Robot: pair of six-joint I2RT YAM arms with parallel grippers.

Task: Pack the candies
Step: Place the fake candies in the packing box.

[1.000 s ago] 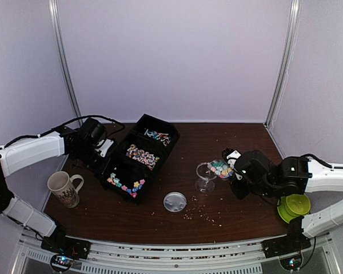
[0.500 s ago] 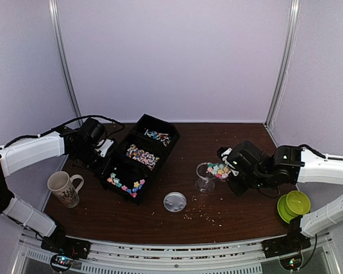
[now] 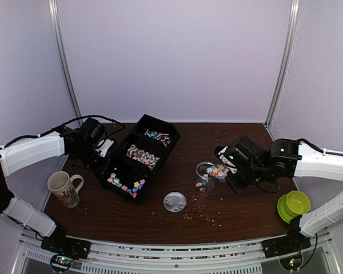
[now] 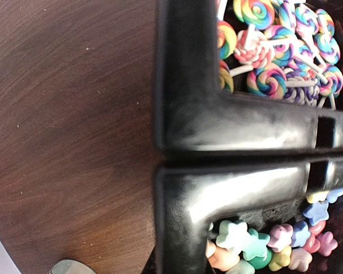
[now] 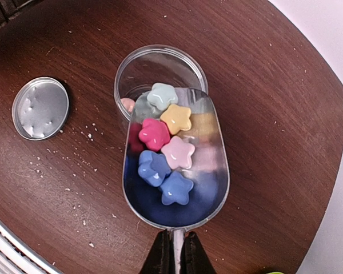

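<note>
— Pastel star-shaped candies (image 5: 166,151) fill the clear plastic scoop (image 5: 214,188), its lip over the clear round jar (image 5: 121,74); a few lie inside the jar.
— Who holds it?
— The right gripper (image 5: 174,251), jaws pinched tight on the scoop's thin handle. The left gripper (image 4: 188,162), jaws pressed together, sits at the black three-compartment tray (image 3: 162,164), well apart from the jar; whether it grips the wall, I cannot tell.
— Which step?
— Pouring, I'd judge. Next, tilt the scoop further over the jar, then fetch the round lid (image 5: 40,108) near the jar.
— Any writing?
— None legible.
</note>
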